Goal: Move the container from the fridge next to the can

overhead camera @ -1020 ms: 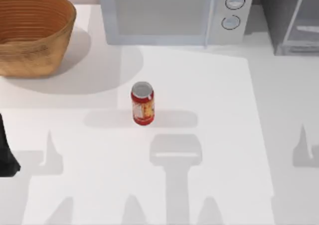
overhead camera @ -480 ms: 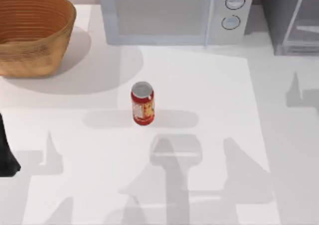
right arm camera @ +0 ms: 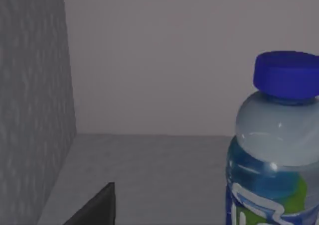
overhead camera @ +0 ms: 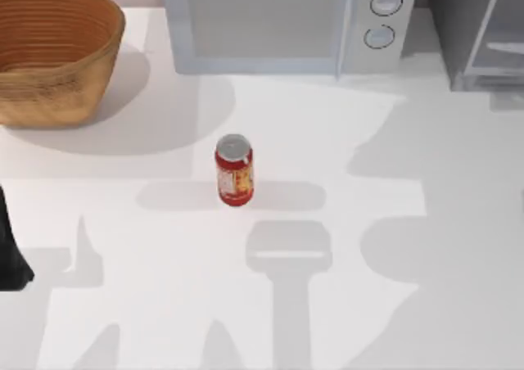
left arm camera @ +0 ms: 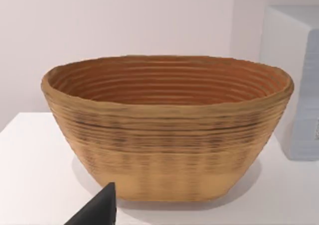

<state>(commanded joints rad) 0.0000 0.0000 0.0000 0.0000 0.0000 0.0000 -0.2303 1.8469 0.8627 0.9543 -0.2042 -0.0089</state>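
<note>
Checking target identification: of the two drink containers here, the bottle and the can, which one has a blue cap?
The container, a clear bottle with a blue-and-green label standing inside the fridge. The can is short, red and silver-topped, out on the table.

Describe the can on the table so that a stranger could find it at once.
Start at the white microwave along the table's back edge and come forward to the open middle of the table. There the can stands upright, alone. It is short and red with a silver top, unlike the wide woven basket at the back left.
</note>
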